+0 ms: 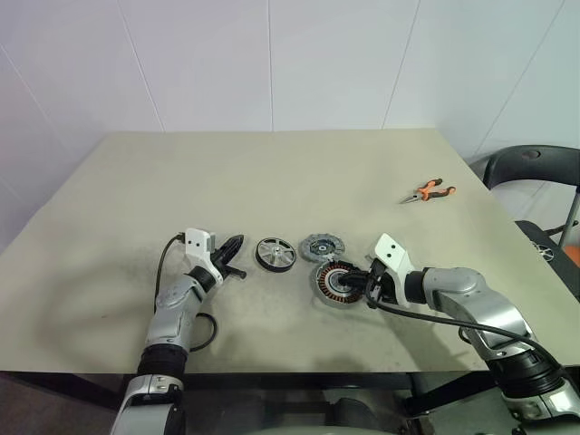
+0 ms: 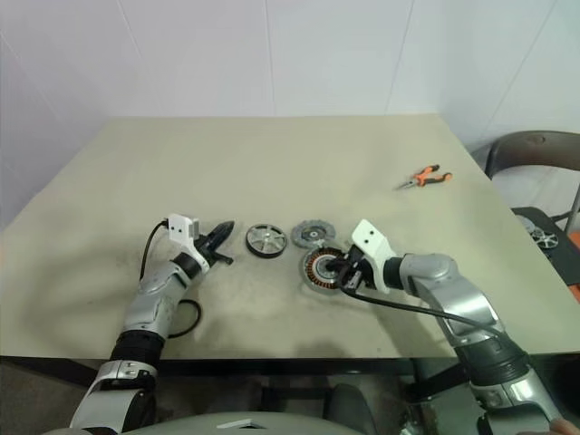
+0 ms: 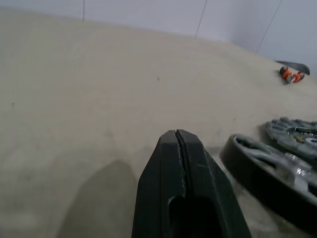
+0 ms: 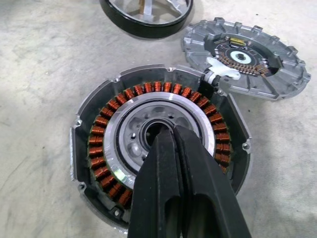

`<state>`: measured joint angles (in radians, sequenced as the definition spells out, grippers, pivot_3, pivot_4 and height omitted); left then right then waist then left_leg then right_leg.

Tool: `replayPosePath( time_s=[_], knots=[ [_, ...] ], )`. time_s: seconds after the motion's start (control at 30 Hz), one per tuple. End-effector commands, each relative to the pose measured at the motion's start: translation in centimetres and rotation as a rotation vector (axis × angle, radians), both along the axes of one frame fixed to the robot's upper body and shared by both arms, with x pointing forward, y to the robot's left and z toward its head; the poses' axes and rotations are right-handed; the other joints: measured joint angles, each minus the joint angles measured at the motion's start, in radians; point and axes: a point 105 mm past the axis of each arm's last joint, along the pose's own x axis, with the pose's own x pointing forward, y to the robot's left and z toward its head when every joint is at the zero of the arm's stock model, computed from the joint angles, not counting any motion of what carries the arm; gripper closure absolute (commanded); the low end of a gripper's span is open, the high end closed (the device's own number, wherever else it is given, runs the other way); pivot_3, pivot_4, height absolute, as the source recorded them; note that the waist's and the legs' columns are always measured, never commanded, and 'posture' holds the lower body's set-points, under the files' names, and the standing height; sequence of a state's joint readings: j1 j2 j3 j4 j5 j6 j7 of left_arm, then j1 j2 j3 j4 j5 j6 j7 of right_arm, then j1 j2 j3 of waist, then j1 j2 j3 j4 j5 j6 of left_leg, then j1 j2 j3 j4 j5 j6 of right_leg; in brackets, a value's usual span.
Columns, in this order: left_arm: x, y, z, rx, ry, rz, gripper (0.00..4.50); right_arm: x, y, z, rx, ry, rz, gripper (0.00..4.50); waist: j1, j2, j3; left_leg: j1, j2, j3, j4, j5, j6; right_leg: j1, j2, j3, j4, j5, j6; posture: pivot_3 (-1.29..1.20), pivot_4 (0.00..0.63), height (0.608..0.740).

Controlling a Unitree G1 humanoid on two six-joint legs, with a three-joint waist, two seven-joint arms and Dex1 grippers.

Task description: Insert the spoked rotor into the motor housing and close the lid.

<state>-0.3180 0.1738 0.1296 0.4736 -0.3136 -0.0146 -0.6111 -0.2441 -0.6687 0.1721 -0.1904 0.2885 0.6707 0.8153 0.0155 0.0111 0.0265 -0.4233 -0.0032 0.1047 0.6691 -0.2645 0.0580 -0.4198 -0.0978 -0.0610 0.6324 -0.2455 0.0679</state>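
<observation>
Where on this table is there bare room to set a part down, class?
Free: the far half of the table behind the parts, left of the pliers, and the left edge. Crowded: the near middle, where spoked rotor, lid and motor housing cluster between both hands.

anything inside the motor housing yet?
No rotor: the round copper-wound motor housing shows a bare silver centre with an open bore. The shut right tool covers the near part.

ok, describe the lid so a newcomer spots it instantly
On the beige table, three round parts sit between the grippers. The lid is the grey cap behind the copper-wound motor housing, right of the black-rimmed spoked rotor; only it is all grey with a scalloped edge.
</observation>
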Motion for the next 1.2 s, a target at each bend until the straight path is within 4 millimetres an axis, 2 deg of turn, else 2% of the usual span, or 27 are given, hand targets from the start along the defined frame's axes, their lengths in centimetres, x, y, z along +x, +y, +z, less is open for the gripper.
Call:
replayPosePath(
  time_s=[0.03, 0.13, 0.2, 0.33, 0.57, 0.7, 0.8, 0.97, 1.03, 1.1, 1.2],
  knots=[
    [0.5, -0.2, 1.5, 0.012, -0.064, -0.017, 4.5, 0.8, -0.4, 0.4, 0.026, -0.019, -0.059, 4.46, 0.0, 0.0, 0.0, 0.0, 0.0, 0.0, 0.0, 0.0, 0.0, 0.0, 0.0, 0.0, 0.0, 0.0, 0.0, 0.0, 0.0, 0.74],
    [0.5, -0.3, 1.6, 0.011, -0.067, -0.018, 4.5, 1.6, 0.1, 1.8, 0.172, 0.014, -0.122, 4.46, -0.001, 0.0, 0.0, 0.0, 0.0, 0.0, 0.0, 0.0, 0.0, 0.0, 0.0, 0.0, 0.0, 0.0, 0.0, 0.0, 0.0, 0.74],
    [0.5, -0.3, 1.7, 0.01, -0.068, -0.018, 4.5, 1.3, 0.6, 2.4, 0.224, 0.043, -0.111, 4.46, -0.001, 0.0, 0.0, 0.0, 0.0, 0.0, 0.0, 0.0, 0.0, 0.0, 0.0, 0.0, 0.0, 0.002, 0.001, 0.0, 0.0, 0.74],
    [0.4, -0.3, 1.8, 0.01, -0.067, -0.018, 4.5, 0.5, 1.4, 2.3, 0.227, 0.065, -0.072, 4.46, 0.0, 0.0, 0.0, 0.0, 0.0, 0.0, 0.0, 0.0, 0.0, -0.001, 0.0, 0.0, 0.0, 0.002, 0.001, 0.0, 0.0, 0.74],
    [0.4, -0.2, 1.8, 0.012, -0.065, -0.014, 4.5, 0.6, 2.1, 2.1, 0.209, 0.053, -0.064, 4.46, -0.001, 0.0, 0.0, -0.001, 0.0, 0.0, 0.0, 0.0, 0.0, -0.002, 0.0, 0.0, 0.0, 0.002, 0.001, 0.0, 0.0, 0.74],
    [0.4, -0.1, 1.7, 0.014, -0.061, -0.014, 4.5, -0.2, 3.2, 2.0, 0.226, 0.076, -0.01, 4.46, -0.001, 0.0, 0.0, -0.001, 0.0, 0.0, 0.0, 0.0, 0.0, -0.002, 0.0, 0.0, 0.0, 0.002, 0.001, 0.0, 0.0, 0.74],
    [0.4, -0.1, 1.5, 0.015, -0.058, -0.013, 4.5, -0.8, 3.7, 1.2, 0.212, 0.103, 0.022, 4.46, -0.001, 0.0, 0.0, -0.001, 0.0, 0.0, 0.0, 0.0, 0.0, -0.002, 0.0, 0.0, 0.0, 0.002, 0.001, 0.0, 0.0, 0.74],
    [0.4, -0.1, 1.3, 0.015, -0.057, -0.012, 4.5, -0.7, 2.4, -1.9, 0.078, 0.129, 0.008, 4.46, -0.001, 0.0, 0.0, -0.001, 0.0, 0.0, 0.0, 0.0, 0.0, -0.001, 0.0, 0.0, 0.0, 0.002, 0.001, 0.0, 0.0, 0.74],
    [0.3, -0.1, 1.3, 0.016, -0.058, -0.011, 4.5, -0.7, 2.2, -2.2, 0.081, 0.135, -0.003, 4.46, -0.001, 0.0, -0.001, 0.0, 0.0, 0.0, 0.0, 0.0, 0.0, -0.001, 0.0, 0.0, 0.0, 0.002, 0.001, 0.0, 0.0, 0.74],
    [0.3, 0.0, 1.3, 0.019, -0.059, -0.008, 4.5, -0.4, 2.1, -1.9, 0.111, 0.133, -0.017, 4.46, 0.0, 0.0, -0.001, 0.001, 0.0, 0.0, 0.0, 0.0, 0.0, -0.001, 0.0, 0.0, 0.0, 0.002, 0.0, 0.0, 0.0, 0.74],
    [0.3, -0.1, 1.4, 0.022, -0.061, -0.006, 4.5, 0.4, 2.4, 0.8, 0.285, 0.157, -0.049, 4.46, 0.0, -0.001, -0.001, 0.003, 0.0, 0.0, 0.0, 0.0, 0.0, 0.0, 0.0, 0.0, 0.0, 0.002, 0.0, 0.0, 0.0, 0.74]
  ],
)
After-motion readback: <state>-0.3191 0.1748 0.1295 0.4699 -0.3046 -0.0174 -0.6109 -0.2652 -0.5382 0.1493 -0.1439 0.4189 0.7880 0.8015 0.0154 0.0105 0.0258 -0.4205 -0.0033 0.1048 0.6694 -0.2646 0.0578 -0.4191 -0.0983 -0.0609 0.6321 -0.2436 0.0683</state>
